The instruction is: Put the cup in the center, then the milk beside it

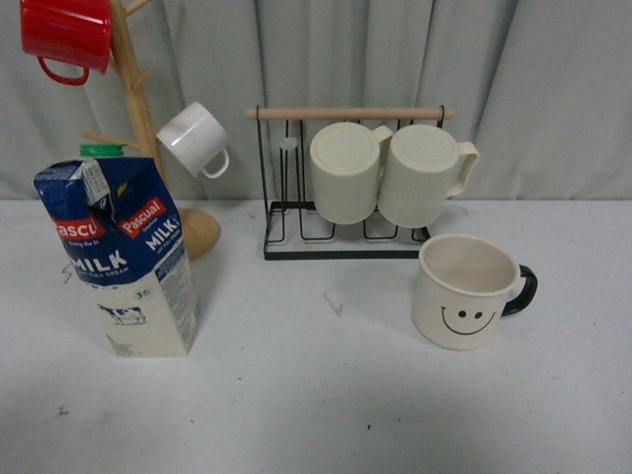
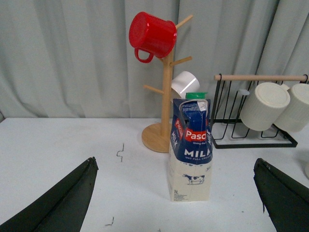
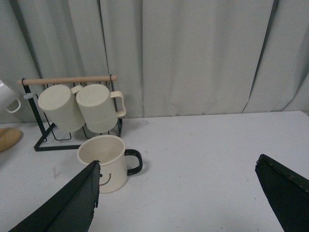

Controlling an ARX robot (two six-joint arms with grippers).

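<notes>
The cup (image 1: 464, 293), a wide cream mug with a black smiley face and black handle, stands upright on the white table at the right, in front of the wire rack. The milk (image 1: 123, 259), a tall blue and cream carton with a green cap, stands at the left beside the wooden mug tree. My left gripper (image 2: 175, 162) is open, with the milk (image 2: 190, 150) a little way ahead between its spread fingers. My right gripper (image 3: 178, 162) is open, and the cup (image 3: 104, 162) stands ahead near one finger, untouched. Small black marks (image 2: 120, 152) show on the tabletop beside the carton.
A wooden mug tree (image 1: 138, 109) at the back left carries a red mug (image 1: 67, 35) and a small white mug (image 1: 193, 138). A black wire rack (image 1: 346, 242) holds two ribbed cream mugs (image 1: 390, 173). A grey curtain closes off the back.
</notes>
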